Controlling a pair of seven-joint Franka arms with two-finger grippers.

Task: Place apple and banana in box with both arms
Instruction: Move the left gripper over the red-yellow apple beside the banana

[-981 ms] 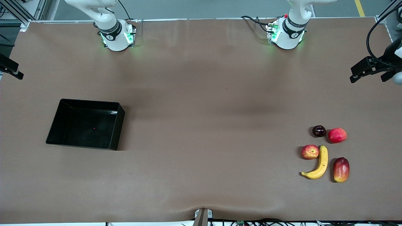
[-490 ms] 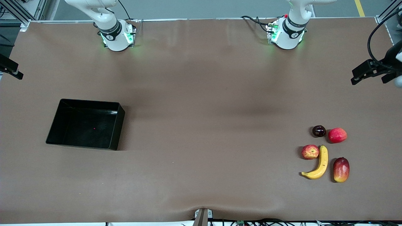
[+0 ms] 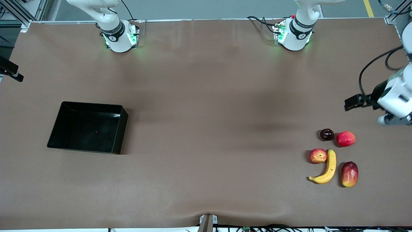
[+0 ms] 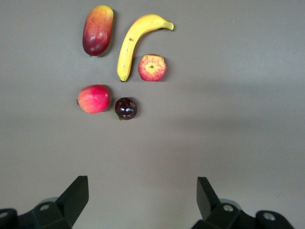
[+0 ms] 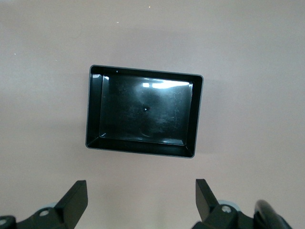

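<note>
We see the left pincer (image 4: pixel 140 200) spread wide above bare bench (image 3: pixel 206 129), apple (image 3: pixel 318 156) beside banana (image 3: pixel 326 168) nearby, right pincer (image 5: pixel 140 200) likewise spread, high over the box (image 5: pixel 198 114).

We see our left arm's white wrist with its black two-finger tool (image 3: pixel 352 103) up in the air over the bare brown bench at the left arm's end, a black cable looping above it. In the left wrist view its tool (image 4: pixel 143 202) points down with the fingers (image 4: pixel 76 195) spread wide, nothing between them. Our right arm's black two-finger tool (image 5: pixel 141 200) also hangs high in the air with its fingers (image 5: pixel 75 199) spread wide and empty.
</note>
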